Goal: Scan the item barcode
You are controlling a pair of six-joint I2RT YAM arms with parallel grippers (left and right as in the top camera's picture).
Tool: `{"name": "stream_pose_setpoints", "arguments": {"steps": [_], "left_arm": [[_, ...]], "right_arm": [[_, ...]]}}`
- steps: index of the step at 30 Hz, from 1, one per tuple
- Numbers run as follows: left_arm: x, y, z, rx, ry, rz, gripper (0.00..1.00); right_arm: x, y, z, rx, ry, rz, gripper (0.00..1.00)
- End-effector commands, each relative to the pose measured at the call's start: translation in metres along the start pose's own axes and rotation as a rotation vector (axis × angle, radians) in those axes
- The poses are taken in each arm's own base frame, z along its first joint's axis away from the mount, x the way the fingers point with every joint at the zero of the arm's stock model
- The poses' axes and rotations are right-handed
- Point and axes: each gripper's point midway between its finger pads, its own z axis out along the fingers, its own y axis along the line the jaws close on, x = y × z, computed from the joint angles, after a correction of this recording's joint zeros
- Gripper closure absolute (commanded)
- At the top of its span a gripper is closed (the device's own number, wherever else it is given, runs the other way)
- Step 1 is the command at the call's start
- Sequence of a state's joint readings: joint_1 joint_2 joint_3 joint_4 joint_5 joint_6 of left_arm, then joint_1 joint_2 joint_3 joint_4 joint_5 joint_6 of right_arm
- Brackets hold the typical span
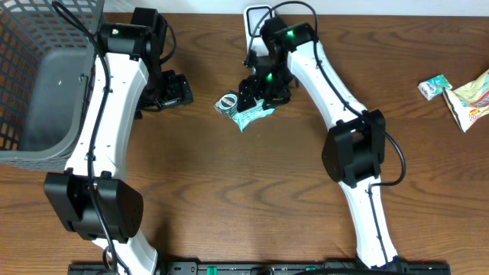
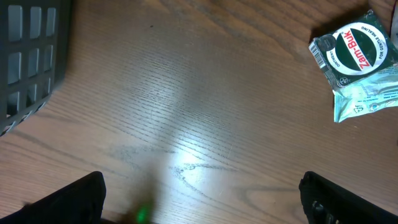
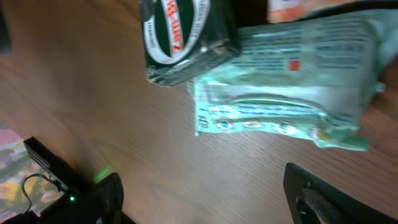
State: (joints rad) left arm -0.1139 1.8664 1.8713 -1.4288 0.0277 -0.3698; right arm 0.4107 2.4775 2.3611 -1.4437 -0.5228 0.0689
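The item is a pale green packet (image 1: 252,116) with a dark green round-labelled "Zam-Buk" pack (image 1: 227,103) at its left end, lying flat on the wooden table at centre back. My right gripper (image 1: 264,88) hovers just behind it, open. In the right wrist view the packet (image 3: 292,93) and the dark pack (image 3: 186,37) lie ahead of the spread fingers (image 3: 323,199), outside the jaws. My left gripper (image 1: 174,92) stands open to the left of the item. The left wrist view has the item (image 2: 357,59) at the upper right, with bare wood between the fingertips (image 2: 81,199).
A grey mesh basket (image 1: 30,84) fills the far left, its wall (image 2: 31,50) also in the left wrist view. A white device (image 1: 256,23) stands at the back behind the right gripper. Two snack packets (image 1: 470,99) (image 1: 434,87) lie at the far right.
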Motion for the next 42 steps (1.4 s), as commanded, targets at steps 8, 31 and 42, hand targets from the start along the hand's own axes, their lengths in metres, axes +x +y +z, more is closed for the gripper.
{"name": "stream_pose_setpoints", "arguments": {"steps": [8,31,42], "left_arm": [[0.002,0.001,-0.005,0.007,-0.010,-0.007,0.02],[0.002,0.001,-0.005,0.007,-0.010,-0.007,0.02],[0.002,0.001,-0.005,0.007,-0.010,-0.007,0.02]], "right_arm": [[-0.003,-0.027,-0.027,-0.002,-0.038,0.095,0.22],[-0.010,-0.099,-0.059,0.083,-0.120,0.324,0.01],[-0.035,-0.077,-0.034,0.076,-0.190,0.371,0.19]]}}
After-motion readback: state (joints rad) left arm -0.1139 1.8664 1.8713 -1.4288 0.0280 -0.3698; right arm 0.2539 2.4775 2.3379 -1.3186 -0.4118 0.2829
